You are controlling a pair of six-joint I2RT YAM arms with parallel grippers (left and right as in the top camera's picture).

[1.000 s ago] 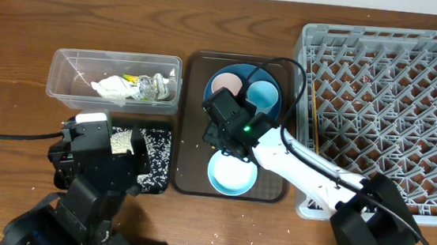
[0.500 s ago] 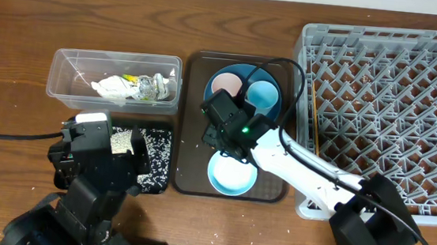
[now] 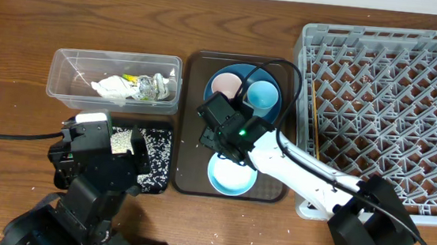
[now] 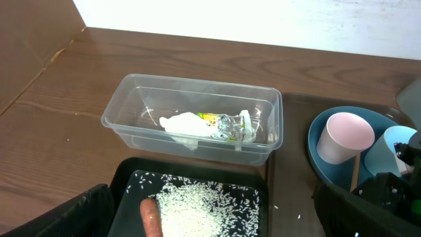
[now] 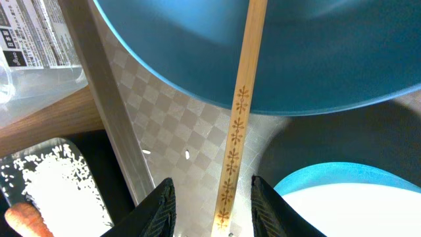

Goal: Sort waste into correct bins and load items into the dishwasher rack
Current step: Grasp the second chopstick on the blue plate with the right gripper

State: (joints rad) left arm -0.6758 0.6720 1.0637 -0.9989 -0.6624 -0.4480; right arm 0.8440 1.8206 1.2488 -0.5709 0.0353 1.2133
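Wooden chopstick (image 5: 238, 112) slants from the dark-blue plate (image 5: 329, 66) over its edge onto the brown serving tray (image 5: 171, 131). The right gripper (image 5: 212, 192) straddles its low end, jaws apart with a gap on each side, and the pale-blue bowl (image 5: 342, 197) sits close by. The left gripper (image 4: 217, 210) hangs spread wide over the black tray (image 4: 125, 178), above the rice (image 4: 197, 204) and carrot (image 4: 151, 220). Beyond is the clear tub (image 4: 197, 82), and the rack (image 3: 386, 113) stands to the right.

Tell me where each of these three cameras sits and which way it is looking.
Overhead: fixed above the table, looking straight down at the clear tub, black tray, brown serving tray and grey rack; both arms show.
Left wrist: on the left arm, looking forward and down over tub and black tray; both of its dark fingers show.
Right wrist: on the right arm, close above the chopstick between the right gripper fingers.
Shared: both wrist views catch the carrot and rice.
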